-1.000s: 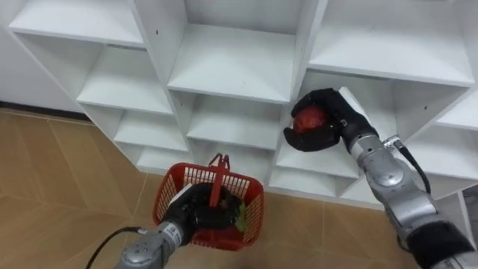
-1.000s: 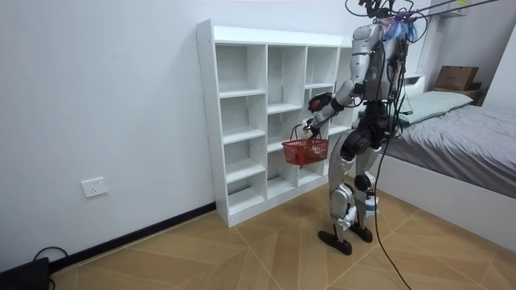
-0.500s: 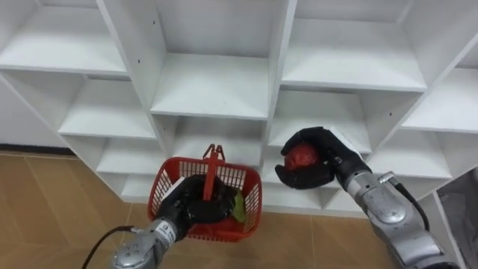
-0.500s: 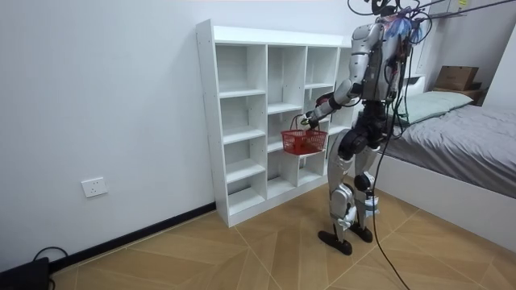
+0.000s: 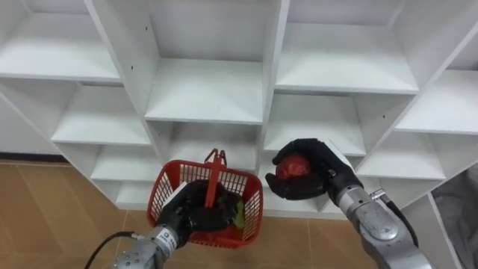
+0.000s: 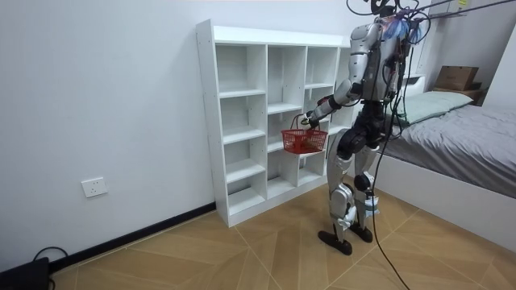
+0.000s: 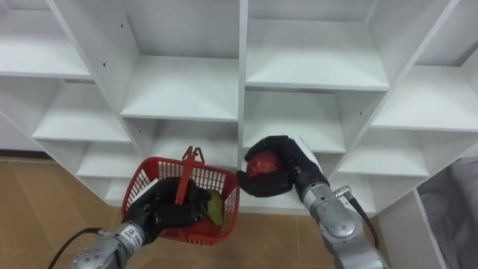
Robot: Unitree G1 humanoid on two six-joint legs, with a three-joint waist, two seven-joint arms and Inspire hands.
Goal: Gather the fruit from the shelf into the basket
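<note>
A red fruit (image 5: 293, 167) (image 7: 263, 164) sits in my right hand (image 5: 308, 170) (image 7: 278, 166), whose dark fingers curl round it just right of the basket's rim. My left hand (image 5: 196, 213) (image 7: 166, 208) grips the red handle of a red wire basket (image 5: 170, 183) (image 7: 138, 184) held in front of the white closet (image 5: 209, 82) (image 6: 266, 113). A green fruit (image 5: 239, 214) (image 7: 215, 207) lies inside the basket. In the room view I stand upright facing the closet, with the basket (image 6: 304, 142) at waist height.
The white closet has several open cubbies with bare shelves. A wood floor (image 5: 45, 202) lies below. A bed (image 6: 459, 153) stands at the room view's right, close behind me. A wall socket (image 6: 94, 187) is on the wall at the room view's left.
My right hand has brought the red fruit leftward, close to the basket's right rim. The basket rose a little in the room view. The head camera shifted.
</note>
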